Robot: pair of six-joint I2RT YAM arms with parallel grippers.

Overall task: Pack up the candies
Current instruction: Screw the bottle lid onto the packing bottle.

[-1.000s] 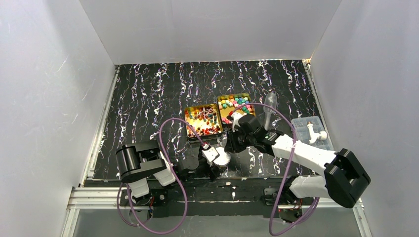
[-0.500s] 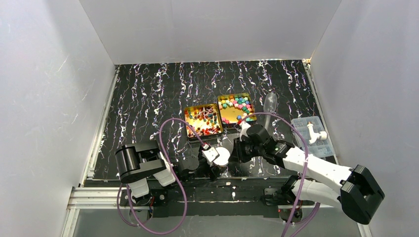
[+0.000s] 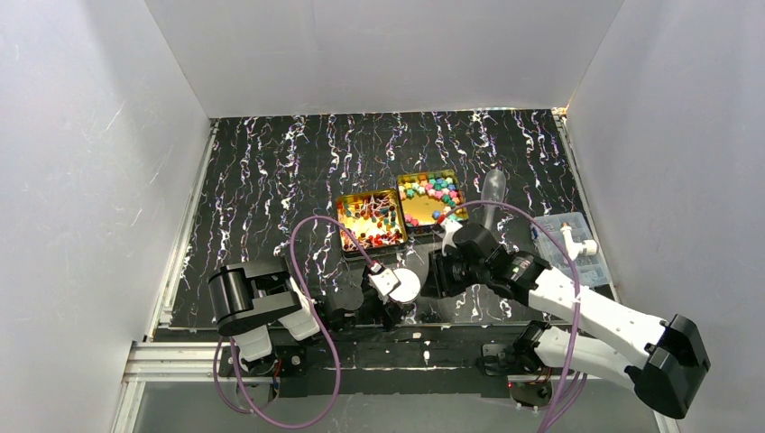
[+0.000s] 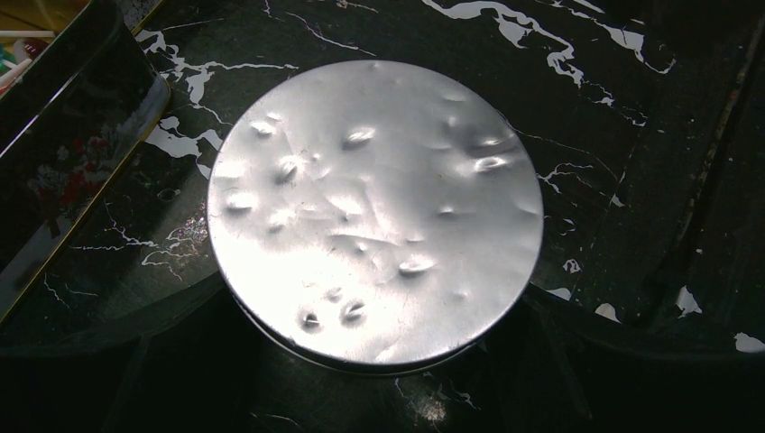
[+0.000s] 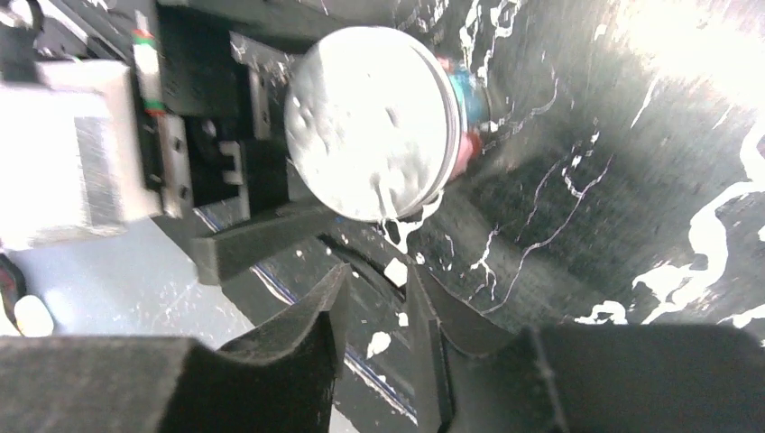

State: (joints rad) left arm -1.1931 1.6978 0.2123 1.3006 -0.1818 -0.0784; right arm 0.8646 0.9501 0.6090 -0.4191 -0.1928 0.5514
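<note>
**A:** L gripper: fingers spread wide, one each side of the small clear jar, just under its white lid. Looks like a grip, tho the contact itself is in shadow.

**B:** And the R gripper?

**A:** Fingers only a narrow gap apart, nothing betw them. Tips aim at the lid's rim, just short of it, not touching.

**B:** What can go wrong from here?

**A:** Lid's on, so nothing goes in till it's off. If R takes the lid and L's hold is weak, the jar turns w/ it or tips out of the fingers. Both grippers are v. close too, so R's finger could knock L's finger beside the lid. And the jar sits near the table edge on the arms' side. One shove that way and it could go over.

**B:** Where are the candies?

**A:** A few seem to be betw L's fingers already: blue and pink show thru the jar wall in the R wrist view. The bulk lies beyond both sets of fingertips, away from the arms. Lollipops are in the gold tin ahead of L's fingers. Round lumps are in the second gold tin ahead of R's.

**B:** Which way do they point?

**A:** Lumps are round, so no long axis. Lollipops are long and thin, heaped flat, axes every which way. Too small to call any single one.
</note>
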